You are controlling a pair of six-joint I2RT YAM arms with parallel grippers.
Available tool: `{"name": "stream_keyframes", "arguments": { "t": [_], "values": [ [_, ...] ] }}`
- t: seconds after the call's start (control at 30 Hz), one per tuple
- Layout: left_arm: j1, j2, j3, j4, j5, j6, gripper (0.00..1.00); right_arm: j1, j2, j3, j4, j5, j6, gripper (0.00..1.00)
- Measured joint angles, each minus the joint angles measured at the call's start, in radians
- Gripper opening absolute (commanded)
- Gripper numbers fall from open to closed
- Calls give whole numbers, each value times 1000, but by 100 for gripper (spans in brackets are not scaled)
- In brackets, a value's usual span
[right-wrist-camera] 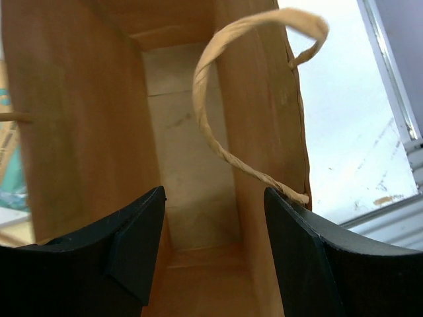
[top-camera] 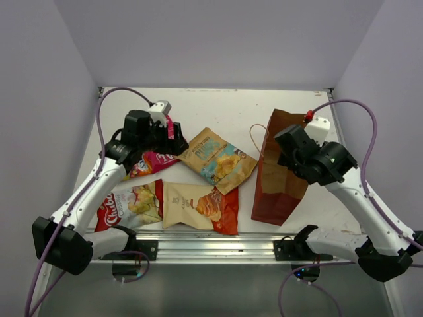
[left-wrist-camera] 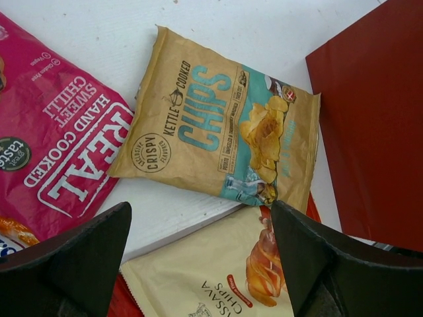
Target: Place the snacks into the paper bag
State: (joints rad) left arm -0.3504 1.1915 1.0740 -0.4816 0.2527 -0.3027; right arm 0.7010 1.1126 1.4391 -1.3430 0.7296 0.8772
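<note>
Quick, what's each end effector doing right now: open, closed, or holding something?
Left end effector: open, holding nothing.
Right end effector: open at the paper bag mouth, gripping nothing.

Overhead, wrists apart, not sharing bag (top-camera: 274, 198)

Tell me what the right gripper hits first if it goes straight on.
The right gripper, fingers open, points into the paper bag's open mouth. It would likely brush the twine handle drooping across the opening, then reach the bag's far inner panel; depth is unclear.
</note>
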Motion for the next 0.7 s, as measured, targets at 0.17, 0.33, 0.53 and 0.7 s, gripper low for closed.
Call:
{"name": "stream_keyframes", "arguments": {
  "t": [0.17, 0.33, 0.53, 0.7],
  "values": [
    [0, 0, -24, 5, 8, 8, 91, -66, -49, -34, -4, -14, -20, 64],
    [0, 5, -32, 11, 25, 9, 91, -139, -62, 44, -13, 8, -101, 65],
    [0, 16, -40, 21, 34, 9, 91, -208, -10, 123, -4, 40, -201, 68],
    [0, 16, -45, 27, 34, 9, 91, -249, -40, 58, 0, 31, -226, 68]
  ]
}}
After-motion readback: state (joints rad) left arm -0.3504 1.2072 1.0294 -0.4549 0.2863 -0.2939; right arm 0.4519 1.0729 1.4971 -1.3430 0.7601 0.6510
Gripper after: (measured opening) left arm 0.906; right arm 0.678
